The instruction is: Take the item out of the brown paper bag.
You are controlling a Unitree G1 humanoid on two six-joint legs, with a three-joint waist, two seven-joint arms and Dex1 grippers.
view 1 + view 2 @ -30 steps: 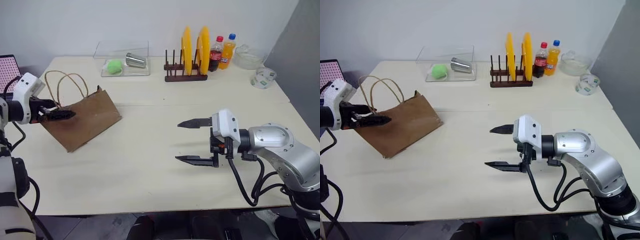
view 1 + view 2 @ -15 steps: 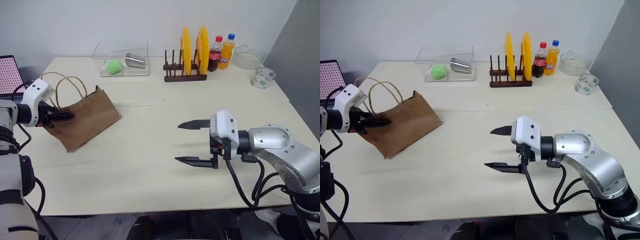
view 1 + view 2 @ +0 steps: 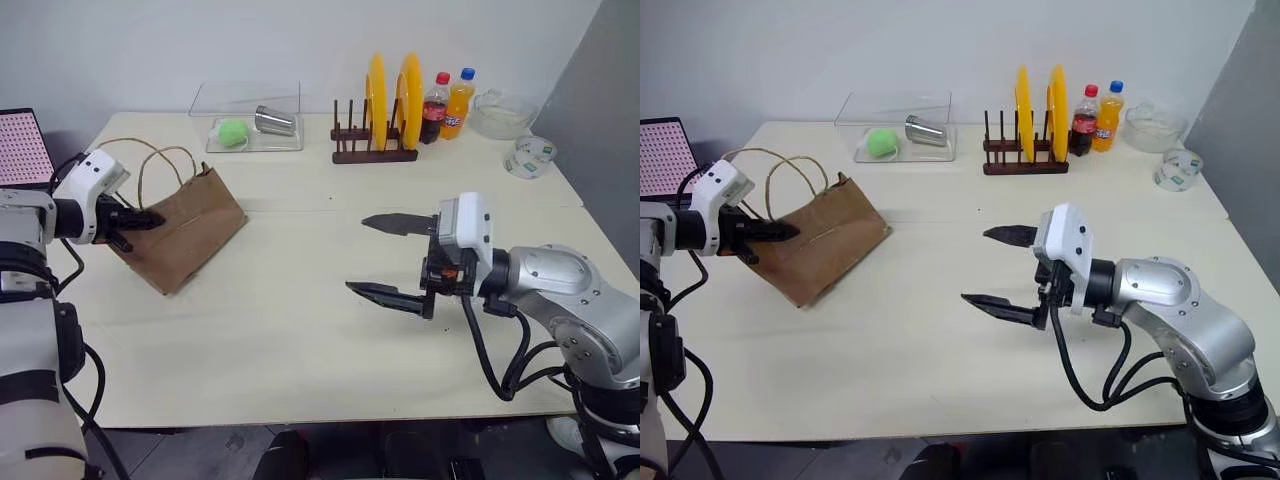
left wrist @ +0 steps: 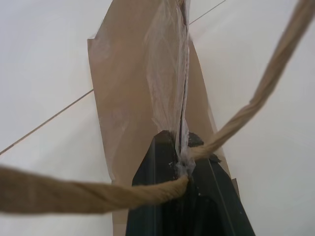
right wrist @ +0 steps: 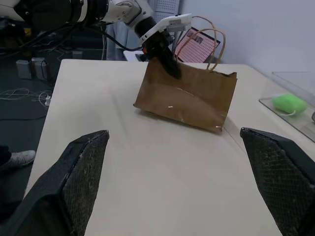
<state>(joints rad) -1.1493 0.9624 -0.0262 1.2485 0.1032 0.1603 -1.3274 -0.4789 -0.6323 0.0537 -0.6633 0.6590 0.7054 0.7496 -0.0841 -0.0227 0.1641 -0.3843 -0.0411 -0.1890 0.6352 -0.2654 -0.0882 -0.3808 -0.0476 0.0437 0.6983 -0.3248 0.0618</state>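
Left wrist view: left end effector (image 4: 183,162) pinching brown paper bag (image 4: 133,98) rim.

Silver-grey arms with white wrist housings, looped black cables, black two-fingered right pincer (image 3: 392,258) with mesh-textured pads.

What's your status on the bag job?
Left pincer shut on creased brown paper bag rim. Right pincer open, apart. Item unseen.

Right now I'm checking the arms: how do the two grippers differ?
The left gripper is shut on the brown paper bag, pinching its top edge; the right gripper is open and holds nothing. Left is at the bag; right hovers over the bare table. Both have black fingers.
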